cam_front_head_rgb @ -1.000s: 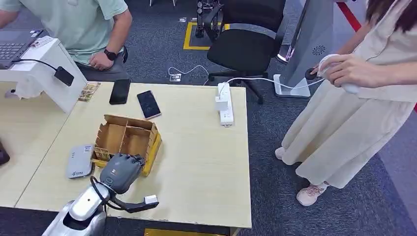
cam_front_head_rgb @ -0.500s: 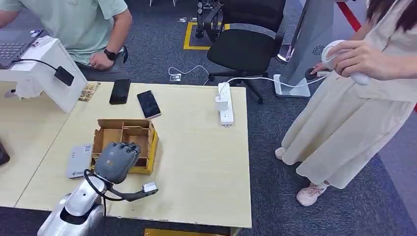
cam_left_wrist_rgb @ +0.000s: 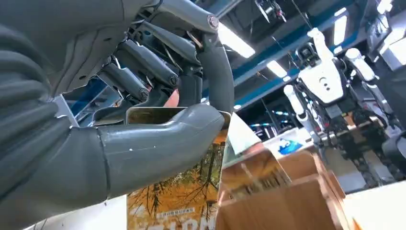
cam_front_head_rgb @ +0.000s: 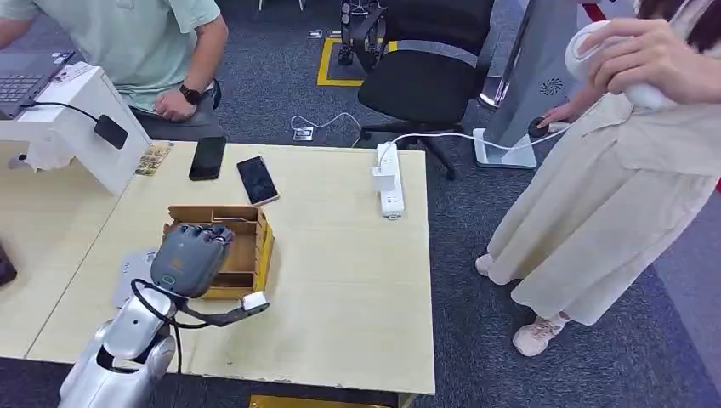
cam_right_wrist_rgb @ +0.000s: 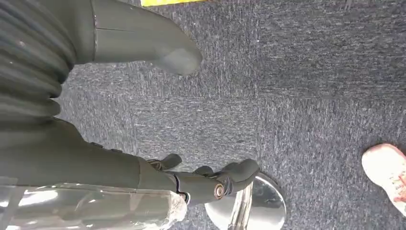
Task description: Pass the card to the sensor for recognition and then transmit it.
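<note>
Bright, even overhead light; wrist close-ups slightly blurred.

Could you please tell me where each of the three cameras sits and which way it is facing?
Head: high on the body, looking down at the table; left arm and left hand over the box.
Left wrist: behind the left hand, looking up; it holds the card.
Right wrist: behind the right hand, facing the carpet.
Shared: head and left wrist both show left hand and box.
</note>
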